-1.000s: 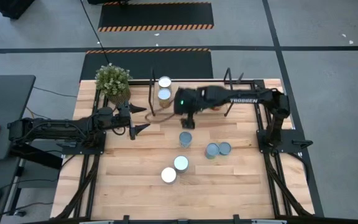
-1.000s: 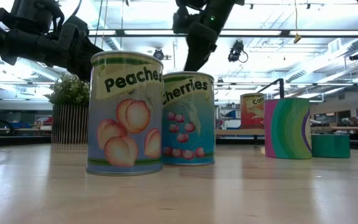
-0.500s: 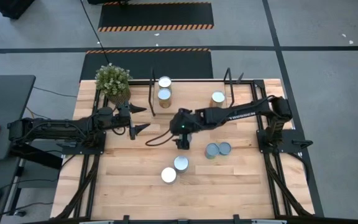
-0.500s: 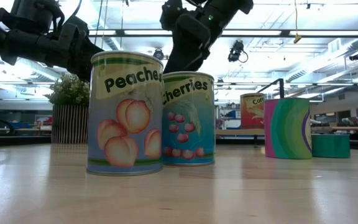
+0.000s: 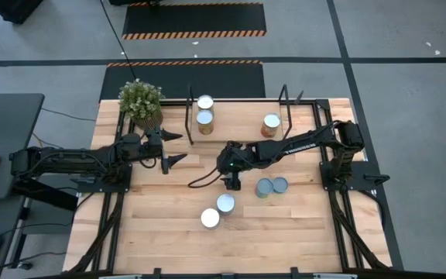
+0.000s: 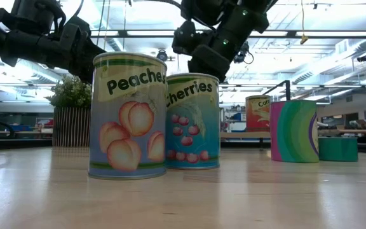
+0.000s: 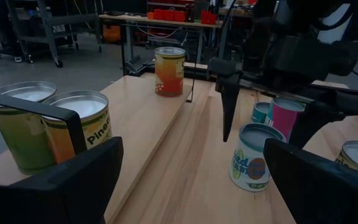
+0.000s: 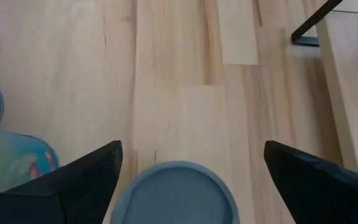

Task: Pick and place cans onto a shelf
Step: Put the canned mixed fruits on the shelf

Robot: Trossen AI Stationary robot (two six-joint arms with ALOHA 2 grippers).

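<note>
The shelf [image 5: 238, 124] stands at the table's far middle. Two cans [image 5: 205, 101] [image 5: 204, 118] stand on its left end and one can [image 5: 271, 122] on its right end. Several cans stand on the table: one pair [image 5: 264, 187] [image 5: 280, 184], another pair [image 5: 225, 203] [image 5: 210, 218], and a grey-blue-topped can [image 8: 178, 193] under my right gripper [image 5: 231, 180]. That gripper is open and points down. Its fingers [image 7: 229, 106] stand on either side of this can's top [image 7: 257, 134]. My left gripper [image 5: 173, 151] is open and empty at the table's left.
A potted plant [image 5: 140, 101] stands at the far left corner beside the shelf's black end frame [image 5: 190, 112]. In the low view the Peaches can [image 6: 129, 114] and the Cherries can [image 6: 192, 121] stand nearest the front edge.
My right gripper has come away from the shelf toward the table's near edge and gone down over the grey-blue-topped can in the table's middle. The arm has drawn off the shelf's right end, and a can shows there now.
</note>
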